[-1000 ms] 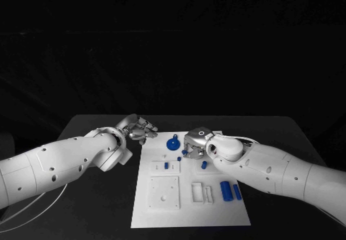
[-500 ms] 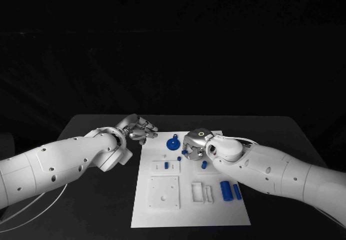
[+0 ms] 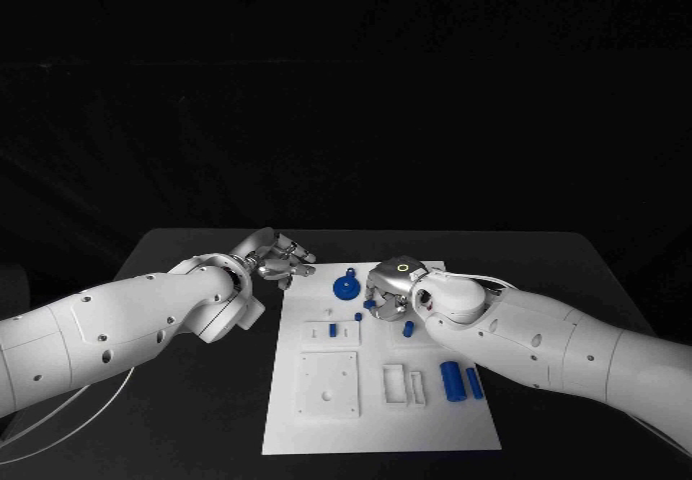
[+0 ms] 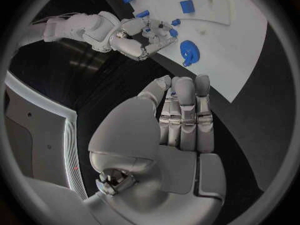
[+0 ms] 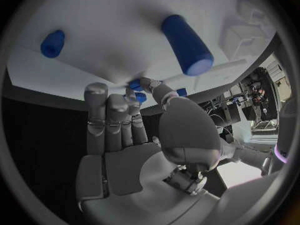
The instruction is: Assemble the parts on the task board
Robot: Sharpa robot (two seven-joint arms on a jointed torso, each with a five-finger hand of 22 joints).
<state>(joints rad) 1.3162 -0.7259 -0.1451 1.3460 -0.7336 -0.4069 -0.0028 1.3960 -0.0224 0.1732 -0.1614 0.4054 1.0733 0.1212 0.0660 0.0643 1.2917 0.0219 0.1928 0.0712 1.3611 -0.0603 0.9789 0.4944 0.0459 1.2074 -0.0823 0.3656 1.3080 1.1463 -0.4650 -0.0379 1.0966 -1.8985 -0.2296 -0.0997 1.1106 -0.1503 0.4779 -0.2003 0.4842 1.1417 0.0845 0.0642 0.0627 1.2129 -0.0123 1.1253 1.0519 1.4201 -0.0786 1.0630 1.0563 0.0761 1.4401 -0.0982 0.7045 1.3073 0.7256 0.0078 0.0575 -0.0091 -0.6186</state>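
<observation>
- Board (image 3: pixel 378 420) lies mid-table, blue parts on it: a disc (image 3: pixel 346 288) near the far edge, two cylinders (image 3: pixel 460 381) at the right edge, small pegs between.
- Right hand (image 3: pixel 387 296) hangs over the board just right of the disc, fingertips pinching a small blue peg (image 5: pixel 139 97); the step in hand looks like seating it.
- Left hand (image 3: pixel 277 257) hovers off the board's far-left corner, fingers together, grasping nothing.
- Next: line the peg over its hole and press straight down.
</observation>
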